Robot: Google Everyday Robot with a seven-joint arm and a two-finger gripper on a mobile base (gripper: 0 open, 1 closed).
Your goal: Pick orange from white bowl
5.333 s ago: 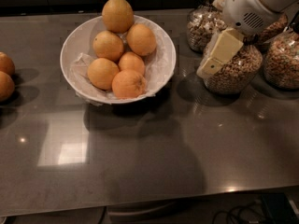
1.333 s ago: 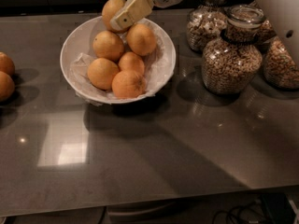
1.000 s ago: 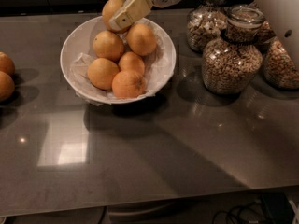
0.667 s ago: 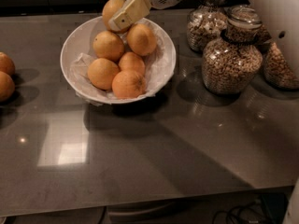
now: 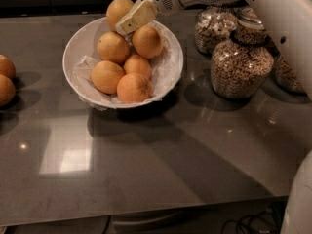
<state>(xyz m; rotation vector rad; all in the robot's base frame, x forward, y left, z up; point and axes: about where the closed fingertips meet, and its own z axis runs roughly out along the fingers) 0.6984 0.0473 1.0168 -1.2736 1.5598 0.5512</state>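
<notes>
The white bowl (image 5: 72,48), lined with crumpled white paper, stands at the back left of the dark table and holds several oranges. The orange (image 5: 117,9) lies at the bowl's far rim, highest in the pile. My gripper (image 5: 134,17), cream-coloured at the end of the white arm, reaches in from the upper right. It sits against the right side of that orange, just above another orange (image 5: 147,41). Part of the orange is hidden behind the gripper.
Three glass jars of grain stand at the back right: one in front (image 5: 241,67), one behind it (image 5: 213,27), one at the edge (image 5: 287,74). Two loose oranges (image 5: 6,78) lie at the table's left edge. My white arm (image 5: 278,13) crosses above the jars.
The gripper has moved from the jars on the right across to the back of the bowl. Over the last second it has stayed against the top orange, with hardly any shift.
</notes>
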